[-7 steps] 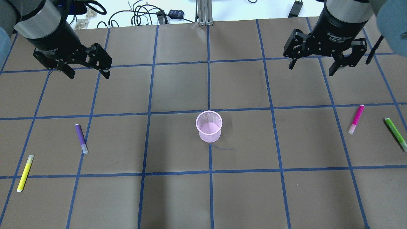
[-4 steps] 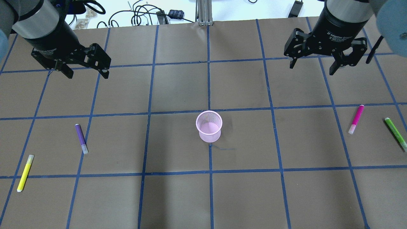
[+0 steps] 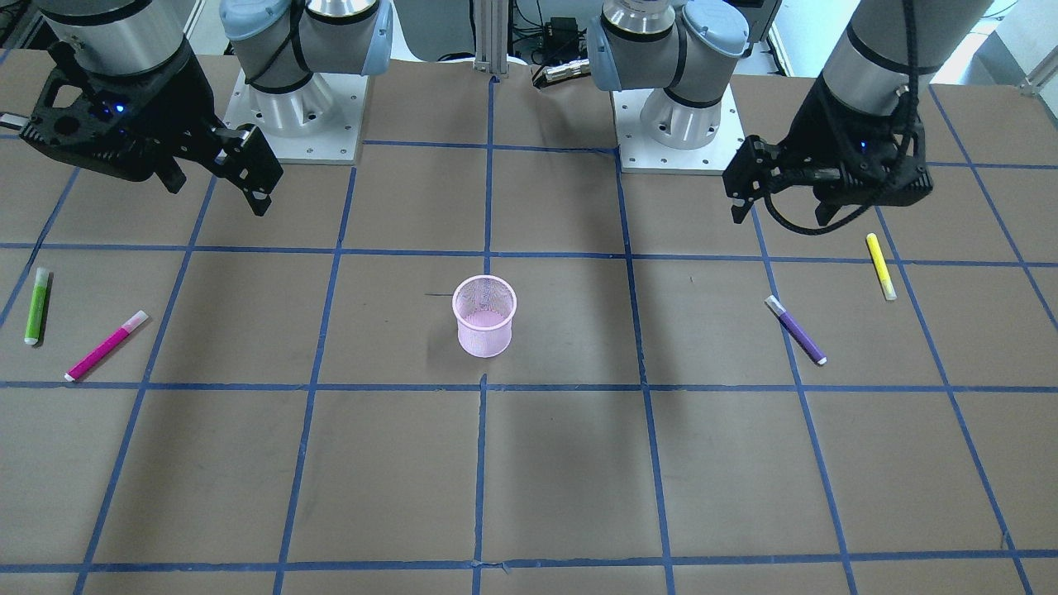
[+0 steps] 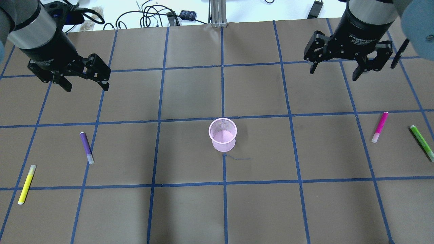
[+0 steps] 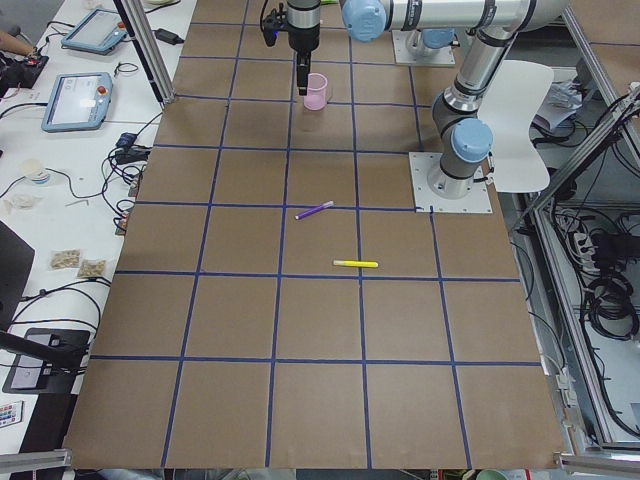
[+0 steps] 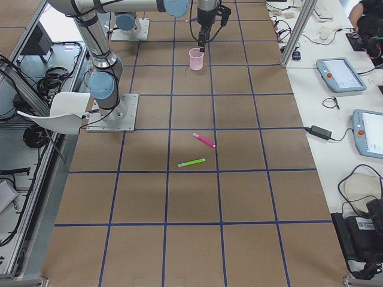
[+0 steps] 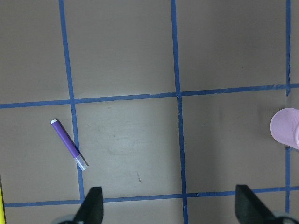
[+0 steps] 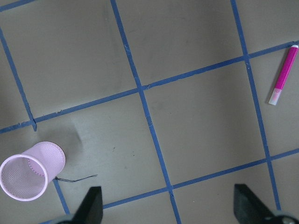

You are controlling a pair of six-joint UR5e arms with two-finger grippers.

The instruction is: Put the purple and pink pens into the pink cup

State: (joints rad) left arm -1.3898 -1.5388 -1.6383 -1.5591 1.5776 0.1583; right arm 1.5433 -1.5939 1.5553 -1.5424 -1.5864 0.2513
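The task is at its opening step, judging by how things lie: no pen is picked up and the cup (image 4: pixel 222 134) stands upright and empty near the middle of the table (image 4: pixel 190 210).

The purple pen (image 4: pixel 86 147) lies flat well to the cup's left. The pink pen (image 4: pixel 379 127) lies flat well to the cup's right. Farther from the cup on either side lie two pens the task does not ask for, a yellow pen (image 4: pixel 26 184) beyond the purple one and a green pen (image 4: pixel 421 142) beyond the pink one.

The left hand (image 4: pixel 85 87) hangs above the table to the cup's left, a little farther from the robot bases than the cup. Its fingers are spread wide, and it holds and touches nothing. The right hand (image 4: pixel 333 74) hangs likewise to the cup's right, also spread wide and empty.

The next move is probably a reach. Each hand would have to travel outward from the cup's line until it is over its own pen, and turn so its fingers straddle the barrel across its width, since both pens lie slanted. Then it would descend to the table and close. Each hand should avoid the neighbouring pen, and the light mesh cup could tip if a pen strikes its rim.
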